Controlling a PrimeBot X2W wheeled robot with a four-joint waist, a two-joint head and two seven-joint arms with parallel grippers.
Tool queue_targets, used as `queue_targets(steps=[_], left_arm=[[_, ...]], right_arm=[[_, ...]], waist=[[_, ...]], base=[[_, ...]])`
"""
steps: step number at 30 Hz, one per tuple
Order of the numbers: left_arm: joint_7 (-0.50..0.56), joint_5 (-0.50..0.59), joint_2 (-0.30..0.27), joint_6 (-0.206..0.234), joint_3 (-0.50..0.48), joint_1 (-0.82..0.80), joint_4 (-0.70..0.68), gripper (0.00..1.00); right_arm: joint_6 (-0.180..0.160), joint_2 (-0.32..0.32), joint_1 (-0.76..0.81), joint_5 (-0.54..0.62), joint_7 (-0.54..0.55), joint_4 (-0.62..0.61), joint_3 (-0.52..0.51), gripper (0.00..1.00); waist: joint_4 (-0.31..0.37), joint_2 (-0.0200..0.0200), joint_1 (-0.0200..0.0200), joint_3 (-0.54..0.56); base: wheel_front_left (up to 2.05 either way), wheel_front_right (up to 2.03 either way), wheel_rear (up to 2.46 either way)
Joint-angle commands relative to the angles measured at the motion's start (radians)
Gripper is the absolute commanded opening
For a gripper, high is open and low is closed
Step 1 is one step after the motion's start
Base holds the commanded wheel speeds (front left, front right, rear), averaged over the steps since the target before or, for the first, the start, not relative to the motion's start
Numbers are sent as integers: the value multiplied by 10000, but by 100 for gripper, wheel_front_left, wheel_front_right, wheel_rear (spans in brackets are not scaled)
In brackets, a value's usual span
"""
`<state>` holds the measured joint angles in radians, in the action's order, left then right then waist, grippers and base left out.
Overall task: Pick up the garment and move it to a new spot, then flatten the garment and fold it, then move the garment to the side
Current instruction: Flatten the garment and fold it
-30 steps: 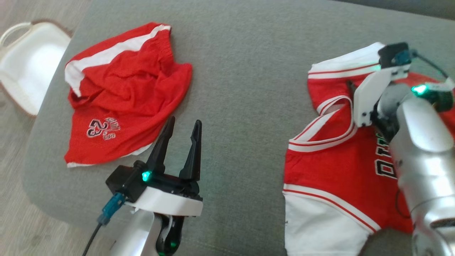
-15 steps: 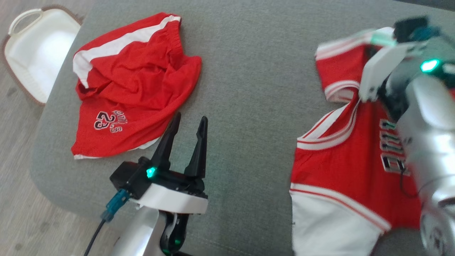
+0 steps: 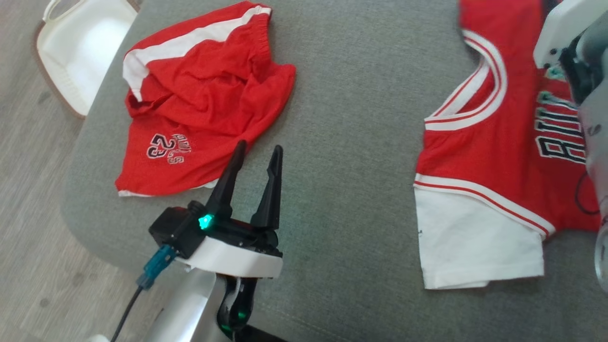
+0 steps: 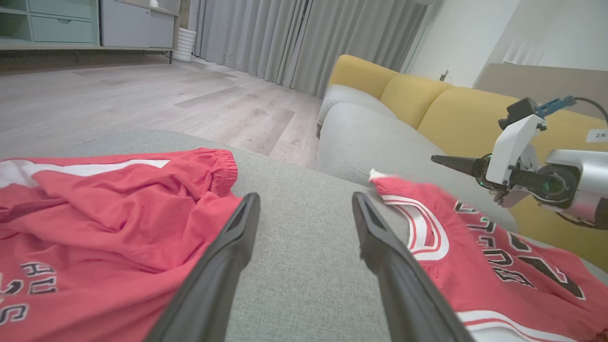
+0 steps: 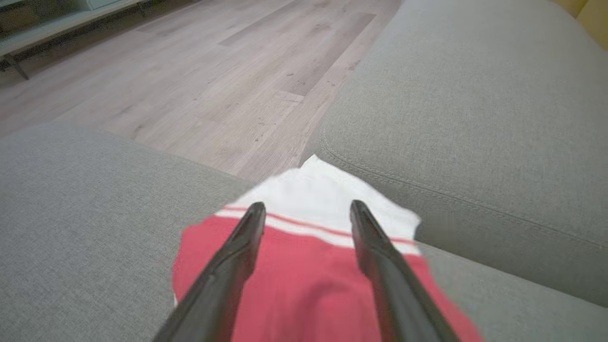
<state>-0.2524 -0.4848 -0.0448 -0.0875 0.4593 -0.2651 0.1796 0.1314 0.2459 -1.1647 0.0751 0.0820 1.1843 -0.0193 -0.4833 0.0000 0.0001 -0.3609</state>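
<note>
Shorts (image 3: 199, 95) are lying left on the ottoman (image 3: 351, 142); jersey (image 3: 494, 156) is lying right; basin (image 3: 80, 47) is sitting on the floor (image 3: 28, 190), further left.

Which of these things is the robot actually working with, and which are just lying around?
In the job: red jersey; right gripper, open over its white edge; grey cushion beneath it.
Lying about: crumpled red shorts; white basket on the floor; yellow sofa; left gripper, open, empty.
</note>
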Motion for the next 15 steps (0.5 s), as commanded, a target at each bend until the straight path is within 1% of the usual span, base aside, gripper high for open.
queue_targets(steps=[1, 4, 7, 11, 15], left_arm=[[-93, -74, -55, 55, -375, -225, -393, 100], [-93, -8, -55, 60, -508, -221, -474, 100], [-93, 92, -55, 57, -656, -271, -528, 100], [-93, 246, -55, 57, -952, -156, -531, 100], [-93, 462, -55, 43, -1344, 95, -481, 100]], right_arm=[[-7, -278, -541, 84, -232, -187, 2, 100], [-7, -351, -531, 138, -653, -38, 31, 100], [-7, -431, -307, -129, -1268, 31, 142, 100], [-7, -563, 329, -756, -2140, 7, 587, 100], [-7, -796, 1075, -1460, -2891, -468, 1242, 100]], waist=[[178, 0, -1, 58], [520, 0, -1, 251], [951, 0, -1, 543], [1739, 0, -1, 1159], [2674, 0, -1, 1717]], base=[[0, 0, 0], [0, 0, 0], [0, 0, 0], [0, 0, 0], [0, 0, 0]])
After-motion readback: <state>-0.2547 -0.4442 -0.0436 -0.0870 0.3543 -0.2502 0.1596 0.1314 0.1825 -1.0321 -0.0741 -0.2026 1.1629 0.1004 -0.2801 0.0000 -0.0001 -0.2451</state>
